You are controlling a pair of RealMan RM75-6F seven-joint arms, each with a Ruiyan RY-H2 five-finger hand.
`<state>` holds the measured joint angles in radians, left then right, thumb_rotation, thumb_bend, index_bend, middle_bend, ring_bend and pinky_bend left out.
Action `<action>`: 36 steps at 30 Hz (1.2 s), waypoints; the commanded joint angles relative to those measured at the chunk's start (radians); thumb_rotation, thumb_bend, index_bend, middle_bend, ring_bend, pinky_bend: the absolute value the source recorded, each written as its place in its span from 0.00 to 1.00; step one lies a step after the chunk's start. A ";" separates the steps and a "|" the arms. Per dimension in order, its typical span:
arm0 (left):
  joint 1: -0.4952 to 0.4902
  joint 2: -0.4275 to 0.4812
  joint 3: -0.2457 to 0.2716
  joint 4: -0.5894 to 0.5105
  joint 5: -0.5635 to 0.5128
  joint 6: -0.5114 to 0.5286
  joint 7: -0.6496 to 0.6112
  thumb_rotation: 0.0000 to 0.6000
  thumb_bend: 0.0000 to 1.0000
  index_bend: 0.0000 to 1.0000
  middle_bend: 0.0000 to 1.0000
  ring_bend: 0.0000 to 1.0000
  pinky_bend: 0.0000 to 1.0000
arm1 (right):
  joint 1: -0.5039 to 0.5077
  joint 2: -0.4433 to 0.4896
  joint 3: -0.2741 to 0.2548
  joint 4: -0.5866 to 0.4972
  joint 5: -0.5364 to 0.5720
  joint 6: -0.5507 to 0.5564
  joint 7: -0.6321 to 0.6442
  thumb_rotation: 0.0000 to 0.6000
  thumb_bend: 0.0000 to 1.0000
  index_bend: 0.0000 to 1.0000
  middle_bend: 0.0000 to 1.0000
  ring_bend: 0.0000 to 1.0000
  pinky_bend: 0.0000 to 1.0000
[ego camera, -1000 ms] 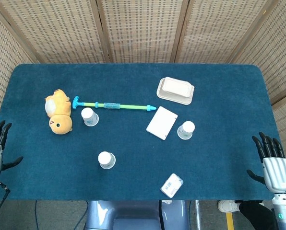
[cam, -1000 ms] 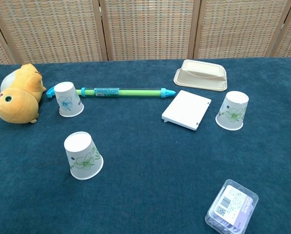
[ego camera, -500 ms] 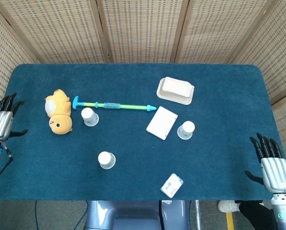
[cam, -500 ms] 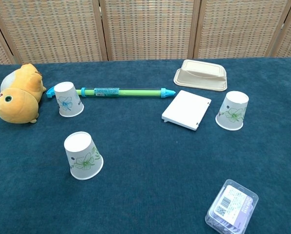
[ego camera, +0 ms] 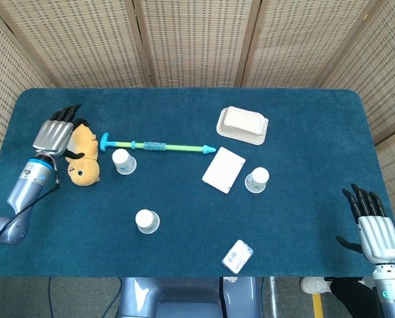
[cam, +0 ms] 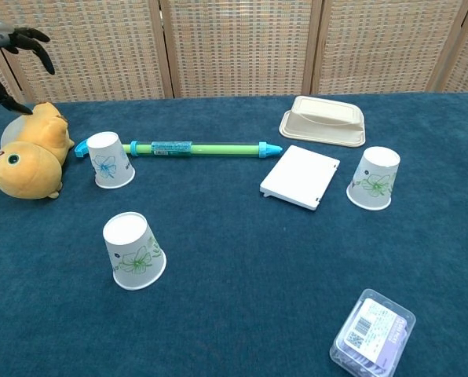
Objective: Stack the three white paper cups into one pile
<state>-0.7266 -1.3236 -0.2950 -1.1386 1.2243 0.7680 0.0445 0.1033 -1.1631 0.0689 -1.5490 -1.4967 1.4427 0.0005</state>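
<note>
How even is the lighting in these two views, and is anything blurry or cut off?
Head view: soft, even light, sharp throughout, only faint shadows beside the paper cups. Chest view: equally even and sharp, but the left hand is clipped at the top left corner and the clear plastic box nearly reaches the bottom edge.

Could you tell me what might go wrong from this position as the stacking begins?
The left hand hangs over the plush toy, so lowering toward the nearest cup could catch the toy or the green stick beside it. All three cups sit upside down and apart; the right-side cup stands only about half a cup's width from the white flat box, crowding a grasp.
</note>
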 commanded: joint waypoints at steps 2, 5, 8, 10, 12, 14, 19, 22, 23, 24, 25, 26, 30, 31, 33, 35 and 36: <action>-0.045 -0.020 0.013 -0.042 -0.066 -0.042 0.106 1.00 0.13 0.31 0.00 0.00 0.11 | 0.001 0.001 0.002 0.005 0.004 -0.003 0.011 1.00 0.20 0.04 0.00 0.00 0.09; -0.065 -0.044 0.025 -0.049 -0.111 -0.047 0.177 1.00 0.13 0.31 0.00 0.00 0.11 | 0.002 0.004 0.003 0.007 0.008 -0.005 0.021 1.00 0.20 0.04 0.00 0.00 0.09; -0.091 -0.088 0.037 -0.030 -0.162 -0.058 0.238 1.00 0.13 0.32 0.00 0.00 0.11 | 0.001 0.009 0.004 0.007 0.011 -0.005 0.037 1.00 0.20 0.04 0.00 0.00 0.09; -0.106 -0.111 0.041 -0.014 -0.197 -0.063 0.271 1.00 0.13 0.32 0.00 0.00 0.11 | 0.000 0.011 0.003 0.008 0.009 -0.004 0.044 1.00 0.20 0.04 0.00 0.00 0.09; -0.118 -0.126 0.047 -0.004 -0.219 -0.067 0.296 1.00 0.13 0.32 0.00 0.00 0.11 | 0.000 0.012 0.003 0.008 0.007 -0.003 0.051 1.00 0.20 0.04 0.00 0.00 0.09; -0.131 -0.146 0.055 0.009 -0.238 -0.066 0.323 1.00 0.13 0.32 0.00 0.00 0.11 | 0.000 0.014 0.003 0.009 0.007 -0.002 0.058 1.00 0.20 0.04 0.00 0.00 0.09; -0.154 -0.187 0.063 0.035 -0.264 -0.059 0.355 1.00 0.13 0.33 0.00 0.00 0.11 | 0.001 0.018 0.003 0.013 0.010 -0.007 0.075 1.00 0.20 0.04 0.00 0.00 0.09; -0.172 -0.213 0.073 0.065 -0.277 -0.060 0.385 1.00 0.14 0.34 0.00 0.00 0.11 | 0.002 0.019 0.004 0.017 0.013 -0.012 0.088 1.00 0.20 0.04 0.00 0.00 0.09; -0.179 -0.224 0.077 0.076 -0.284 -0.063 0.398 1.00 0.14 0.34 0.00 0.00 0.11 | 0.003 0.020 0.005 0.019 0.015 -0.013 0.093 1.00 0.20 0.04 0.00 0.00 0.09; -0.185 -0.234 0.079 0.086 -0.295 -0.065 0.410 1.00 0.15 0.37 0.00 0.00 0.11 | 0.003 0.021 0.006 0.021 0.016 -0.014 0.098 1.00 0.20 0.04 0.00 0.00 0.09; -0.188 -0.240 0.080 0.091 -0.302 -0.065 0.416 1.00 0.18 0.41 0.00 0.00 0.11 | 0.003 0.022 0.006 0.023 0.017 -0.014 0.101 1.00 0.20 0.04 0.00 0.00 0.09; -0.191 -0.244 0.083 0.093 -0.307 -0.065 0.422 1.00 0.20 0.44 0.00 0.00 0.12 | 0.003 0.022 0.007 0.024 0.019 -0.014 0.104 1.00 0.20 0.04 0.00 0.00 0.09; -0.193 -0.254 0.090 0.090 -0.316 -0.052 0.432 1.00 0.24 0.53 0.00 0.00 0.13 | 0.002 0.024 0.010 0.029 0.024 -0.013 0.116 1.00 0.20 0.04 0.00 0.00 0.09; -0.192 -0.254 0.091 0.085 -0.315 -0.047 0.431 1.00 0.25 0.54 0.00 0.00 0.13 | 0.002 0.025 0.010 0.029 0.024 -0.012 0.117 1.00 0.20 0.04 0.00 0.00 0.09; -0.188 -0.250 0.092 0.070 -0.307 -0.031 0.426 1.00 0.26 0.55 0.00 0.00 0.13 | 0.001 0.026 0.010 0.028 0.021 -0.009 0.119 1.00 0.20 0.04 0.00 0.00 0.09; -0.183 -0.242 0.089 0.050 -0.290 -0.011 0.410 1.00 0.28 0.55 0.00 0.00 0.13 | 0.001 0.026 0.008 0.027 0.018 -0.008 0.117 1.00 0.20 0.04 0.00 0.00 0.09; -0.177 -0.229 0.087 0.026 -0.272 0.006 0.394 1.00 0.28 0.55 0.00 0.00 0.13 | 0.001 0.025 0.007 0.026 0.016 -0.008 0.115 1.00 0.20 0.04 0.00 0.00 0.09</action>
<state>-0.9115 -1.5670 -0.2049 -1.0862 0.9313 0.7531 0.4578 0.1046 -1.1375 0.0767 -1.5228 -1.4802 1.4344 0.1160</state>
